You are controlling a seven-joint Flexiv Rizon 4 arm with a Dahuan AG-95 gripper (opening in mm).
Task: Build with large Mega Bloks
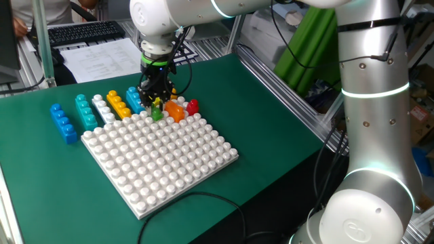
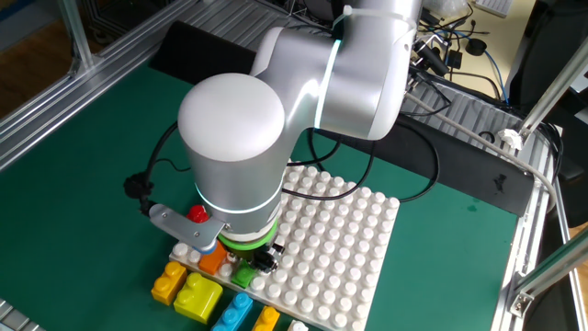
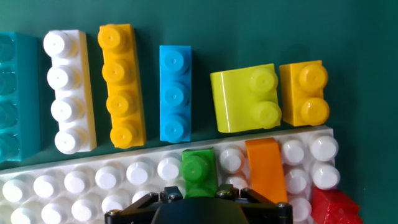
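Green table, white studded baseplate lying flat on it.

Arm reaches down at the baseplate's far edge in one fixed view; gripper points straight down over the edge row of studs. Fingertips are just beside the green brick in the other fixed view and cut off at the bottom of the hand view, where only the black gripper body shows. The jaws are apart; cannot tell whether they are clamped on anything.

On the baseplate edge, hand view:
- green brick, one stud, seated in the edge rows, directly ahead of the gripper body.
- orange brick, smooth sloped top, just right of the green one, a white stud between them.
- red brick at the lower right corner, partly out of frame; it sits on the plate.

On the table beyond the edge, in a row, hand view, left to right:
- teal brick, partly cropped.
- white brick, four studs.
- long yellow-orange brick, four studs.
- blue brick, three studs.
- lime brick, two studs, curved face, touching the plate edge.
- short yellow-orange brick, two studs, just beside the lime one.

A dark blue brick lies apart, farthest out in the row in one fixed view.
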